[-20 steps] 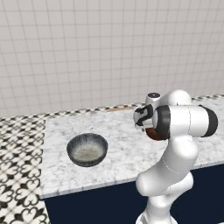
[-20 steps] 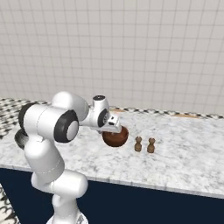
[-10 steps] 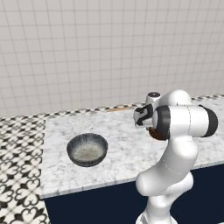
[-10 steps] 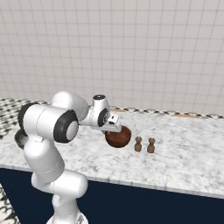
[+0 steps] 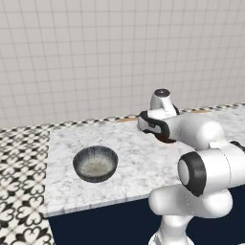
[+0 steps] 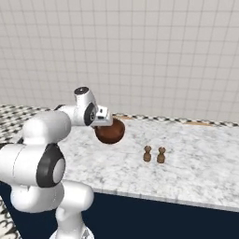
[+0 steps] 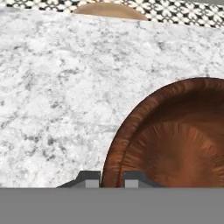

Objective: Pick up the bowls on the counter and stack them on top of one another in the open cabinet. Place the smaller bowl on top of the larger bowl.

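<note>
Left base view. The larger bowl (image 5: 95,163), dark grey outside and pale speckled within, stood on the counter (image 5: 134,153) near its left front part, untouched. The arm reached over the slab to the right of it; a sliver of the smaller bowl (image 5: 166,139) showed reddish-brown under the hand. The gripper's fingers themselves were hidden behind the wrist here.

Right base view. The smaller bowl (image 6: 110,132) sat under the hand, at or just above the counter (image 6: 196,163); whether it had left the slab could not be told. Two small brown shakers (image 6: 154,154) stood near it to the right, apart from it.

Hand view. The gripper (image 7: 111,180) was closed down on the rim of the smaller bowl (image 7: 175,144), one fingertip outside the wall and one inside, the rim pinched between them. Marble counter (image 7: 57,87) lay beyond, and a tan rounded object (image 7: 109,11) of uncertain kind sat at its far edge.

Step in hand, as judged: moving the grasped smaller bowl toward the back left of the counter, though the larger bowl ought to sit lowest in the stack. Next move called for: a straight lift clear of the shakers, then carriage to the open cabinet, with the rim pinch kept firm, since a one-sided hold might let the bowl tilt.
</note>
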Controlling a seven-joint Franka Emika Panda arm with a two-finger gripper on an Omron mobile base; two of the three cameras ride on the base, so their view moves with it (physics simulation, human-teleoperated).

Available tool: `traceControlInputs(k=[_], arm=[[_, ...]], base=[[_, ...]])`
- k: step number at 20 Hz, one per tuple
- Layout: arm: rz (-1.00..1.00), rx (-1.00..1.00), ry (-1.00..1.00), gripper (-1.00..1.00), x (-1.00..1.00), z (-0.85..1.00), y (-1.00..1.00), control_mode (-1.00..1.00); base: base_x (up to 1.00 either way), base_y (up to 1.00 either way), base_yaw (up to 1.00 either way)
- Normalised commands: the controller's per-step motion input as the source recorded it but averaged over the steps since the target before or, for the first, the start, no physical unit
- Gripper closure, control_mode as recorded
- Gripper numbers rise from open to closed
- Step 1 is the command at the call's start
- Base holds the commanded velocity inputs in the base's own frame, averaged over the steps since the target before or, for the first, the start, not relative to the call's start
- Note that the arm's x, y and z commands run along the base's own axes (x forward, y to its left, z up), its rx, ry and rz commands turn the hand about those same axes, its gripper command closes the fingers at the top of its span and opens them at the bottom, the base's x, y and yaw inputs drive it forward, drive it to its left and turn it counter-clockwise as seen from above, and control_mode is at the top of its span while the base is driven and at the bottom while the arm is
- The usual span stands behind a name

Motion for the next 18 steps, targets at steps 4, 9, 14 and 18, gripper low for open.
traceControlInputs(k=[4,9,14,18], arm=[[0.33,-0.12,0.00,1.00,-0.34,0.81,1.00,-1.00],[0.44,-0.18,0.13,1.00,-0.32,0.78,1.00,-1.00],[0.48,-0.17,0.16,1.00,-0.55,0.26,1.00,-1.00],[0.49,-0.08,0.02,1.00,-0.67,-0.27,1.00,-1.00]], base=[[0.00,0.00,0.00],[0.00,0.00,0.00],[0.00,0.00,0.00],[0.00,0.00,0.00]])
